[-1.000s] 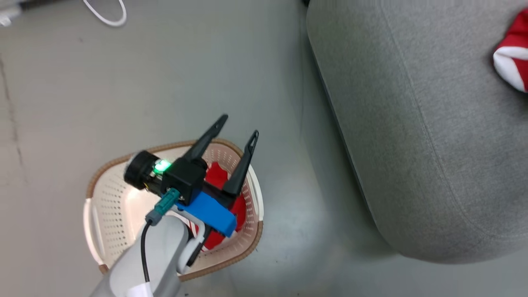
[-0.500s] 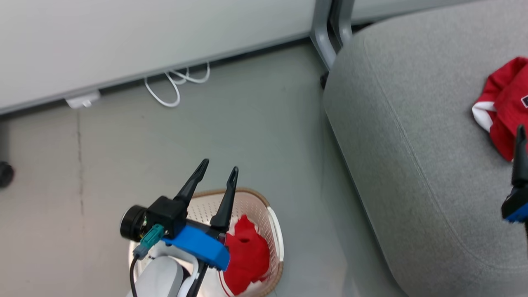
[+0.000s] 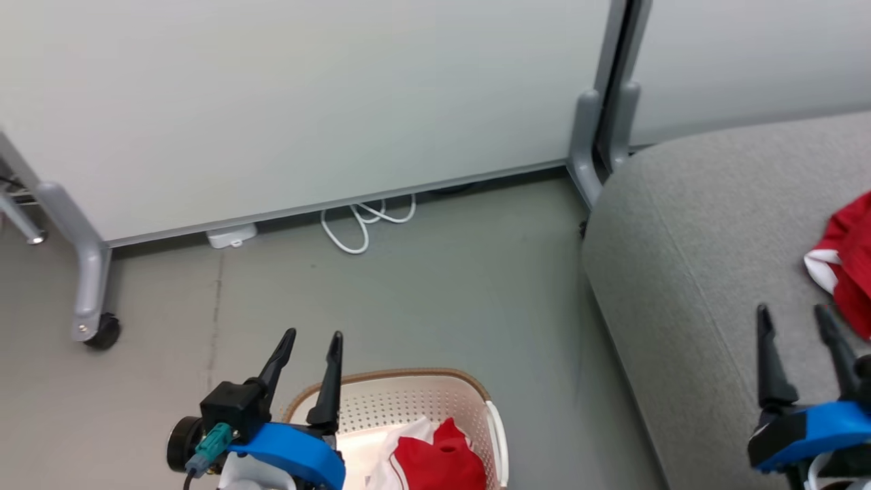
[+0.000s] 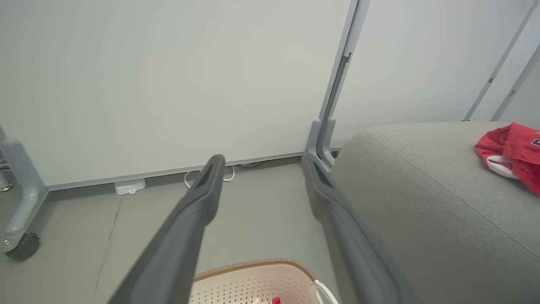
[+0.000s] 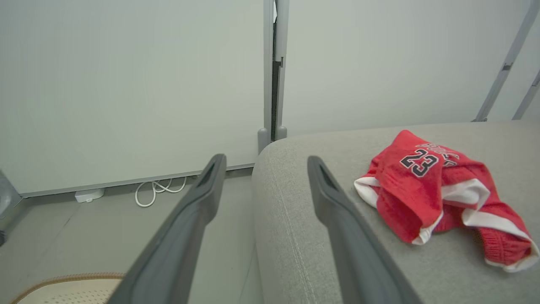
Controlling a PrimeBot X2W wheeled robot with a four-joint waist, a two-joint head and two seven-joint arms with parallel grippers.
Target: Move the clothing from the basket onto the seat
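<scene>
Red soft clothing with white trim lies in two places. A crumpled red jersey (image 5: pixel 426 190) printed with a black-and-white "23" rests on the large grey fabric-upholstered seat (image 3: pixel 694 224) at the right of the scene, well in from the cushion's rounded left edge. A second red garment (image 3: pixel 439 463), with a white panel beside it, sits inside the small cream-white perforated plastic basket (image 3: pixel 408 405) with its brown woven-look rim and white side handle. The basket stands on the grey floor (image 3: pixel 442 286), near the robot and left of the seat, with a strip of bare floor between them.

The left gripper (image 3: pixel 314 335) hangs over the basket's left rim, its two long dark fingers spread apart and empty, pointing towards the far side. The right gripper (image 3: pixel 791 312) hangs over the near part of the seat, its jaws likewise released and holding nothing; the red jersey lies just right of and beyond its fingers, not touching them.

At the far side stands a white partition panel (image 3: pixel 306 102) on grey metal legs, with a black caster wheel (image 3: pixel 102 333) at the far left. A looped white cable (image 3: pixel 360 221) and a small white adapter (image 3: pixel 231 236) lie on the floor at the panel's foot.
</scene>
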